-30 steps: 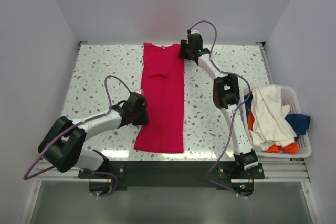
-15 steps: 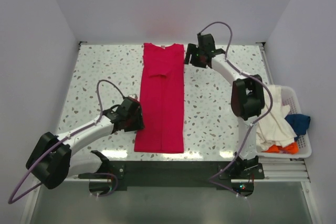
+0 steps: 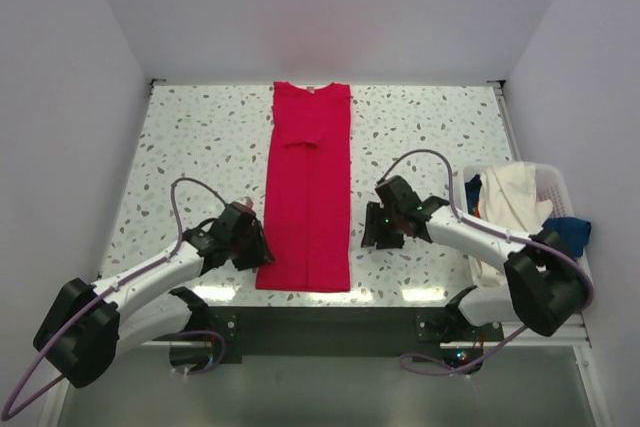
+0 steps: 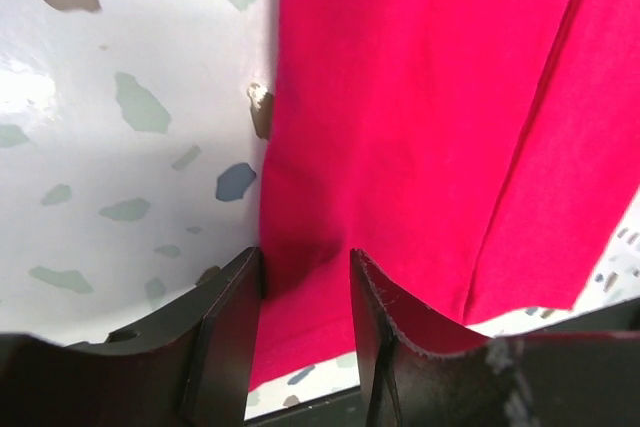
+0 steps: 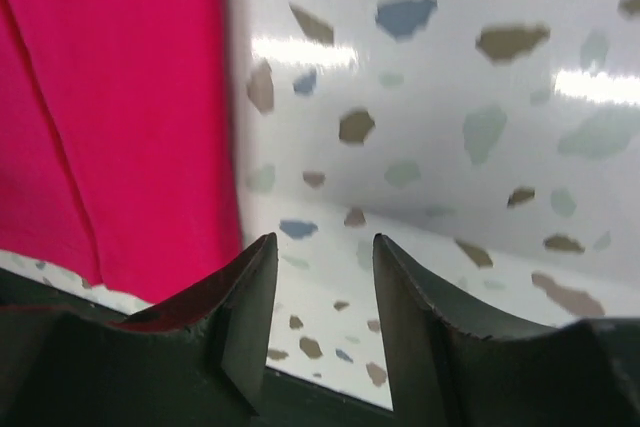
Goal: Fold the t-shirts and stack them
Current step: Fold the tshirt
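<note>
The crimson-red t-shirt (image 3: 310, 187) lies on the speckled table as a long narrow strip, collar at the far end. My left gripper (image 3: 258, 247) hovers at the strip's left edge near the hem. In the left wrist view its jaws (image 4: 305, 257) stand apart, with flat red cloth (image 4: 400, 97) showing between them. On the other side of the strip, my right gripper (image 3: 372, 230) is just off the right edge, open over bare table (image 5: 325, 242). Red cloth (image 5: 110, 97) lies to its left, untouched. A cream-white t-shirt (image 3: 510, 197) and a dark blue one (image 3: 570, 232) sit in the basket.
The white slatted basket (image 3: 585, 287) stands at the table's right edge, beside the right arm's elbow. Speckled tabletop (image 3: 200, 147) lies either side of the red strip. White walls close in the left, back and right. A dark rail runs along the near edge.
The right arm swung from the collar end back to the near right side of the strip. The left gripper slid nearer along the left edge toward the hem. The shirt stayed put.
</note>
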### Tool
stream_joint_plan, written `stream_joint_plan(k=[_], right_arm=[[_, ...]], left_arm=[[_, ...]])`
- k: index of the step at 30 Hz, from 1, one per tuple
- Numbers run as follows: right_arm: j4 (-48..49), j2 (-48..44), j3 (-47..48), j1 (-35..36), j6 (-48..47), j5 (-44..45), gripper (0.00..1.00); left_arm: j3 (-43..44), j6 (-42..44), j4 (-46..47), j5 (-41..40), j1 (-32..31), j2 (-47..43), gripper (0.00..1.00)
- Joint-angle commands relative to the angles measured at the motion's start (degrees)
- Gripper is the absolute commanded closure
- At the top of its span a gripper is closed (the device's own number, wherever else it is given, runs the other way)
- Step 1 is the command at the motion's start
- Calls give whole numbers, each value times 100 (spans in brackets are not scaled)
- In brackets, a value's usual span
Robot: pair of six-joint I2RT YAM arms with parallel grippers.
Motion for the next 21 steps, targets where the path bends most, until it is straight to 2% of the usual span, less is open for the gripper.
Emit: stream_joint_plan(k=[1,7,14,21], right_arm=[[-204,-607,-288,210,595,-262,54],[-74,-740,-596,439,946,-1035,54],[252,-221,-631,1037,1210,-1107,54],[-178,-396,-728,1134,1053,-896,54]], left_arm=[[-414,-423,-346,356,-54,-35,56],[-389,-494,-645,321,-98,-176,57],[-476,-590,-646,426,-221,-193,59],[-582,-1196,-285,366,-993,-80,60]])
